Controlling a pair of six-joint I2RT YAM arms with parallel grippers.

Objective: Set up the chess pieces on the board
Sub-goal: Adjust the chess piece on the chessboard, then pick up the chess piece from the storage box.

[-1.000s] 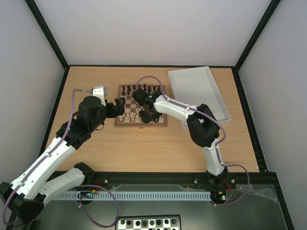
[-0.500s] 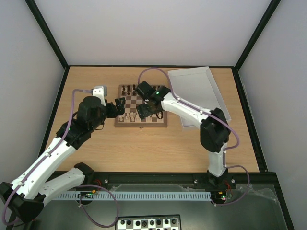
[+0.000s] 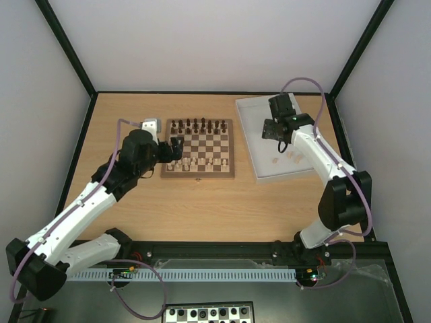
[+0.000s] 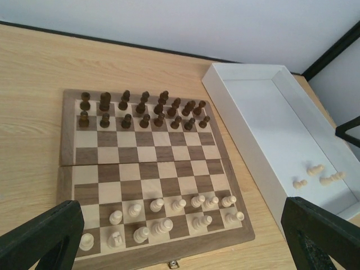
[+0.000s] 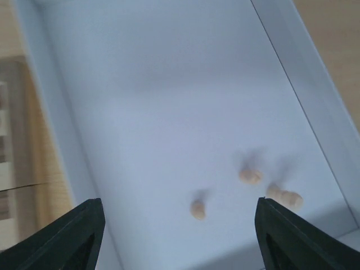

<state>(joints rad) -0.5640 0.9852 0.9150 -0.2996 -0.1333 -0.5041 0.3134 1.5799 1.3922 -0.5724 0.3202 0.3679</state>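
Right tool (image 5: 178, 228) has left the board (image 4: 66, 140) since a sec ago, now over the white tray (image 5: 140, 84) right of it, spread wide, empty. Three chess pieces (image 5: 197, 209) in there, blurry tho, maybe more; rest on board's near and far rows. Left tool (image 3: 176, 149) wide open at board's left edge. Mid-board rows bare.

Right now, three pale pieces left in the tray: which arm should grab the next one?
Right. The right claw, open, hangs over the white tray, the three pale pieces just below it. The left claw, also open, sits at the board's left edge, far side from the tray.
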